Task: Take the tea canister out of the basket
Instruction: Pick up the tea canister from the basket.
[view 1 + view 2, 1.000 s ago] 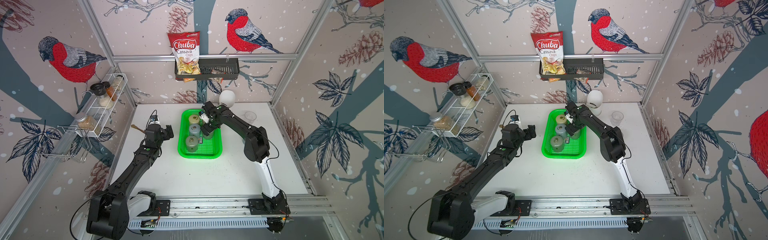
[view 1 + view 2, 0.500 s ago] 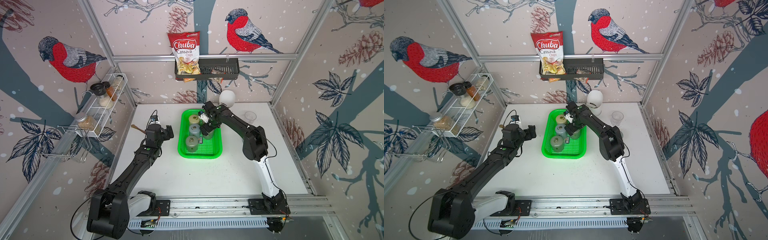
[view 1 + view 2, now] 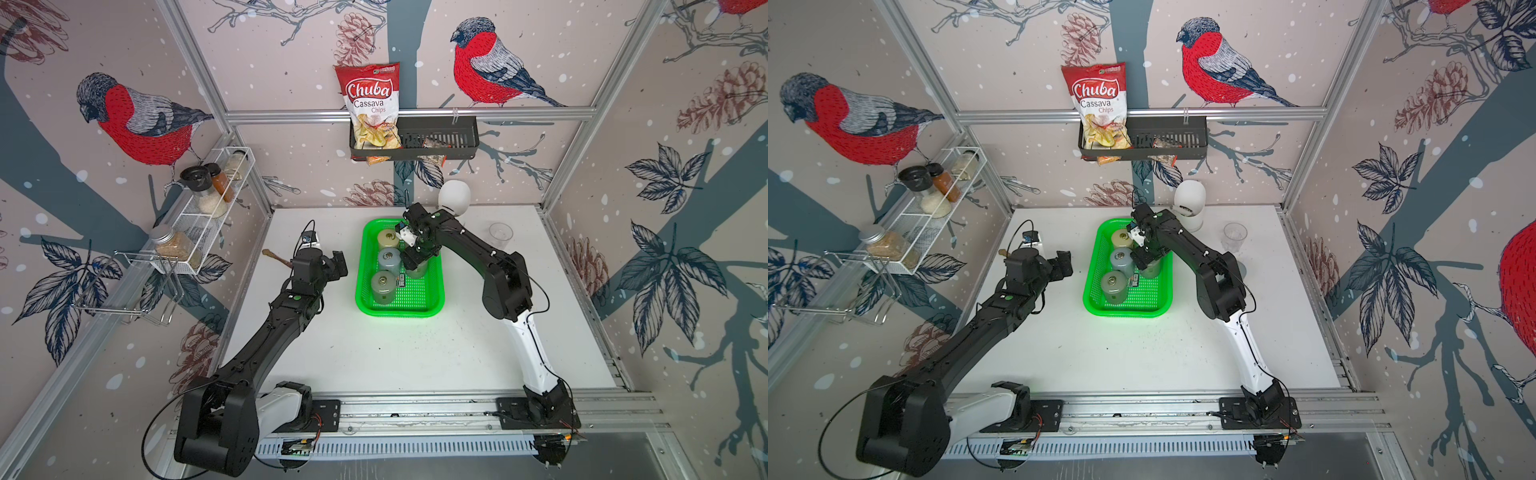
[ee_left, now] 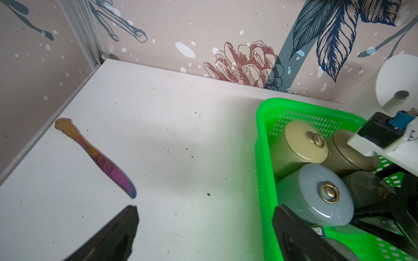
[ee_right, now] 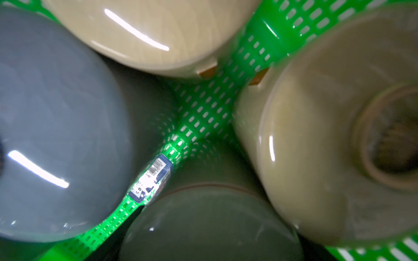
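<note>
The green basket (image 3: 399,311) (image 3: 1125,312) holds several lidded canisters. My right gripper (image 3: 417,255) (image 3: 1144,259) reaches down into the basket's right half, over the dark green tea canister (image 3: 417,272) (image 4: 362,187). In the left wrist view its black fingers (image 4: 393,203) are on either side of that canister, so it is closed on the wide body. The right wrist view shows the dark lid (image 5: 210,226) just below the camera; the finger tips show on either side of it. My left gripper (image 3: 338,264) (image 4: 207,226) hangs open beside the basket's left wall, holding nothing.
Cream (image 3: 387,238), blue-grey (image 3: 389,259) and grey-green (image 3: 383,284) canisters line the basket's left side; a small barcoded packet (image 5: 150,178) lies between them. An iridescent knife (image 4: 95,156) lies far left. A white round object (image 3: 455,197) and a clear cup (image 3: 500,235) stand at the back right.
The right gripper's jaws have closed over the dark green canister. Both arms have hardly moved otherwise.
</note>
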You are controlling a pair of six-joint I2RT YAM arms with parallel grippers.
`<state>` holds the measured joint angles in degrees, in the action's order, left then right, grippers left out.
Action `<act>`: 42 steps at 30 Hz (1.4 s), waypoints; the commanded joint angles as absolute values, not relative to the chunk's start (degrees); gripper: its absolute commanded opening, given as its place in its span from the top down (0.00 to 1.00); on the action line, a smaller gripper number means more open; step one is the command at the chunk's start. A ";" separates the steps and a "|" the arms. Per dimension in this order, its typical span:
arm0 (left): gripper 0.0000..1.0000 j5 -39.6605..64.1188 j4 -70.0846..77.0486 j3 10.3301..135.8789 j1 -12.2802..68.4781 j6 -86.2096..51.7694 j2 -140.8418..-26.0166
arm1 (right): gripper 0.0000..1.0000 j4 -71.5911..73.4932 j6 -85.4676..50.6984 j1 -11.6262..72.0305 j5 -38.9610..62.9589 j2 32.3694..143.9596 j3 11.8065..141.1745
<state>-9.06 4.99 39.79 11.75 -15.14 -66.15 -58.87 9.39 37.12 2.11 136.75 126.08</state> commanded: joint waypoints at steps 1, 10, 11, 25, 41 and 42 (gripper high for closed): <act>0.03 -9.18 5.39 40.25 11.95 -14.95 -65.92 | 0.26 -61.70 9.16 37.18 0.35 137.17 126.12; 0.03 -8.84 5.36 40.94 11.94 -14.90 -66.27 | 0.51 -62.23 8.83 37.27 -0.34 136.93 126.39; 0.03 -8.79 5.29 41.09 11.94 -14.92 -66.20 | 0.54 -62.31 8.79 37.27 -0.43 136.86 126.39; 0.03 -8.79 4.89 41.50 11.95 -14.84 -65.65 | 1.00 -62.87 8.47 37.86 -0.78 135.70 126.39; 0.03 -9.05 4.57 40.46 11.95 -15.20 -63.81 | 1.00 -63.07 7.88 38.56 -1.56 132.51 126.39; 0.03 -9.05 4.56 40.43 11.95 -15.35 -63.80 | 1.00 -63.02 7.75 38.69 -1.67 132.15 126.39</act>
<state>-9.06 4.73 40.53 11.75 -15.07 -64.12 -62.61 8.73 38.46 -0.49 133.86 126.19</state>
